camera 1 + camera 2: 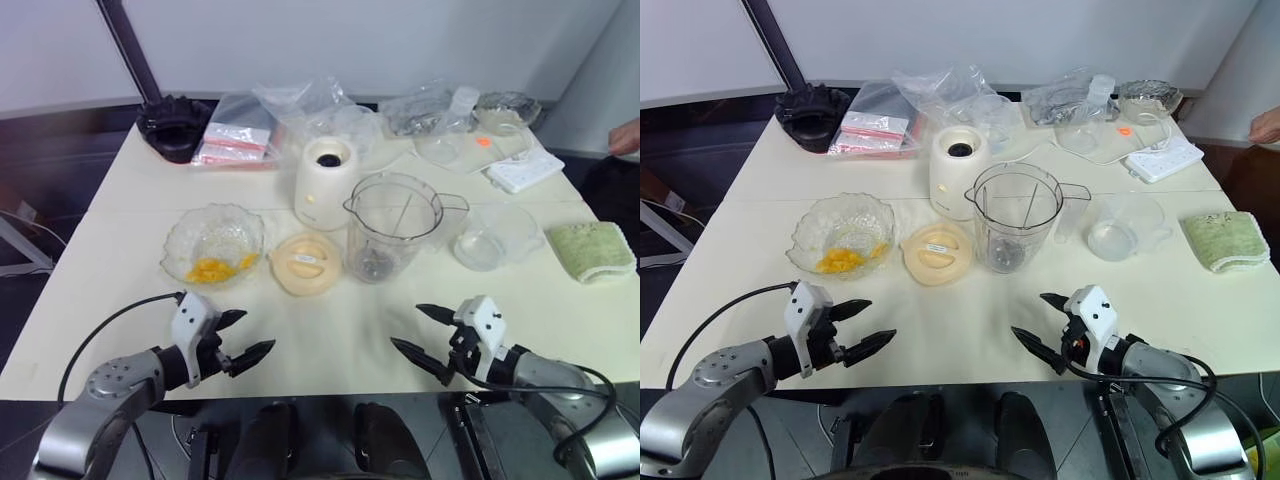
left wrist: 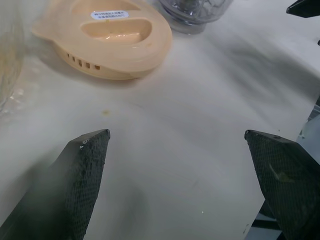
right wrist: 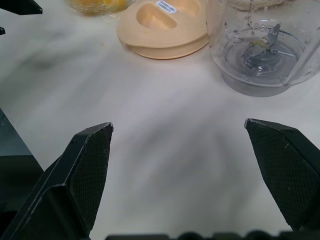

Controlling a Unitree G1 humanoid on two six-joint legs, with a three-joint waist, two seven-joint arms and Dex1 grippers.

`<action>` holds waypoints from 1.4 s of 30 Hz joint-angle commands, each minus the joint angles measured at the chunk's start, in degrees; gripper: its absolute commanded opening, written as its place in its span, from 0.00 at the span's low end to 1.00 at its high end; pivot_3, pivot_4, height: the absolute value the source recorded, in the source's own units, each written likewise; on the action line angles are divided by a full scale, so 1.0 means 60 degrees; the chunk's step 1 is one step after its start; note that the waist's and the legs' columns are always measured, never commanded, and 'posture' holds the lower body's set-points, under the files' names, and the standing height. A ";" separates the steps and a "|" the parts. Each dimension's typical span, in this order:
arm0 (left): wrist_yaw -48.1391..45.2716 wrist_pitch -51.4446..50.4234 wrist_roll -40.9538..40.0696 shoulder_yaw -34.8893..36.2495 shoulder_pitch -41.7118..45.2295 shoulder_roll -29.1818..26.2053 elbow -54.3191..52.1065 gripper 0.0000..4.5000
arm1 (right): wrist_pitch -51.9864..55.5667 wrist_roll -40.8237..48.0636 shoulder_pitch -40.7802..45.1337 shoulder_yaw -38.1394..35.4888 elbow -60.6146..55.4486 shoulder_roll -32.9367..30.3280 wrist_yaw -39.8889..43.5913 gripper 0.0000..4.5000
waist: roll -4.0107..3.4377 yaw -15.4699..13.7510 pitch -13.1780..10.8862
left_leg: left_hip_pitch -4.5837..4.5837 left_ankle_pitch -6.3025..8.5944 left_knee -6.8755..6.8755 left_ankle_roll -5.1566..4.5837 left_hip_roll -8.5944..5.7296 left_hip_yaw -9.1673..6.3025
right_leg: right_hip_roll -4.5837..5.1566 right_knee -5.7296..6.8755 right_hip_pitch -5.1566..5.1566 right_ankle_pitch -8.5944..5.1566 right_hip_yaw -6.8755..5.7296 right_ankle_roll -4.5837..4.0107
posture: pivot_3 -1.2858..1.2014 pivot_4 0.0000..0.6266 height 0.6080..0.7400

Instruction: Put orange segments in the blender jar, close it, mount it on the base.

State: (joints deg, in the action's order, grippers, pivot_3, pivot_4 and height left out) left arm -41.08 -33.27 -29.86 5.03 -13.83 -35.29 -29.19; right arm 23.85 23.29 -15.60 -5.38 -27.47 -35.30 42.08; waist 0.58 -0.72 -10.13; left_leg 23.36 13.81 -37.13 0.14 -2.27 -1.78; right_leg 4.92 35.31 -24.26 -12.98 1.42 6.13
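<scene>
The orange segments [image 1: 212, 269] lie in a scalloped glass bowl [image 1: 213, 240] at the table's left. To its right stands the clear blender jar [image 1: 392, 226], uncovered, its metal blades [image 3: 264, 44] showing at the bottom. The cream-white base [image 1: 324, 182] stands just behind the jar. A pale-orange lid [image 1: 306, 262] lies flat between bowl and jar. My left gripper [image 1: 242, 337] hovers open over the table's near edge, in front of the bowl. My right gripper [image 1: 428, 338] is open too, in front of the jar. Nothing is between either pair of fingers.
A shallow clear bowl [image 1: 493, 237] and a green cloth [image 1: 590, 250] lie right of the jar. Plastic bags [image 1: 240, 130], a black holder [image 1: 175, 125], a white power strip [image 1: 524, 170] and more glassware crowd the far side. A person's hand [image 1: 626, 137] shows at the right edge.
</scene>
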 commanded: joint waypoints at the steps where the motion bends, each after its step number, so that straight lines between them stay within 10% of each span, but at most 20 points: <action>1: -0.0153 0.0118 0.0004 -0.0063 -0.0011 -0.0105 -0.0139 1.00 | -0.0025 0.0033 -0.0093 -0.0143 -0.0448 -0.0074 -0.0056 0.98 | -0.0001 0.0001 0.0000 | 0.0000 0.0000 0.0000 0.0000 0.0000 0.0000 | 0.0000 0.0000 0.0000 0.0000 0.0000 0.0000 | 0.52 0.24 1.00; 30: -0.0205 0.0023 -0.0055 0.0045 0.0611 -0.0246 0.0055 1.00 | -0.0326 -0.0283 -0.0025 0.0047 -0.0291 0.0082 -0.0225 0.98 | 0.0000 0.0004 0.0001 | 0.0000 0.0000 0.0000 0.0000 0.0000 0.0001 | -0.0002 -0.0002 0.0000 0.0000 -0.0001 0.0000 | 0.52 0.24 1.00; 42: -0.2900 -0.1096 -0.0672 0.1207 0.5042 -0.4041 0.4311 1.00 | 0.1498 0.1361 0.1562 0.0549 -0.1581 0.0226 -0.0368 0.98 | 0.0013 0.0074 -0.0005 | 0.0003 0.0003 0.0005 -0.0007 0.0008 -0.0001 | -0.0054 -0.0002 -0.0009 -0.0001 -0.0021 0.0000 | 0.52 0.24 1.00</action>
State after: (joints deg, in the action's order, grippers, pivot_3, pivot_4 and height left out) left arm -54.21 -41.59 -35.35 14.23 15.63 -58.82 -6.15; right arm 31.95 29.80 -7.07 -2.43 -34.49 -34.38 40.40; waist 0.66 -0.28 -10.16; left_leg 23.38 13.86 -37.09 0.03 -2.24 -1.72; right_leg 4.62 35.25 -24.30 -12.99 1.31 6.15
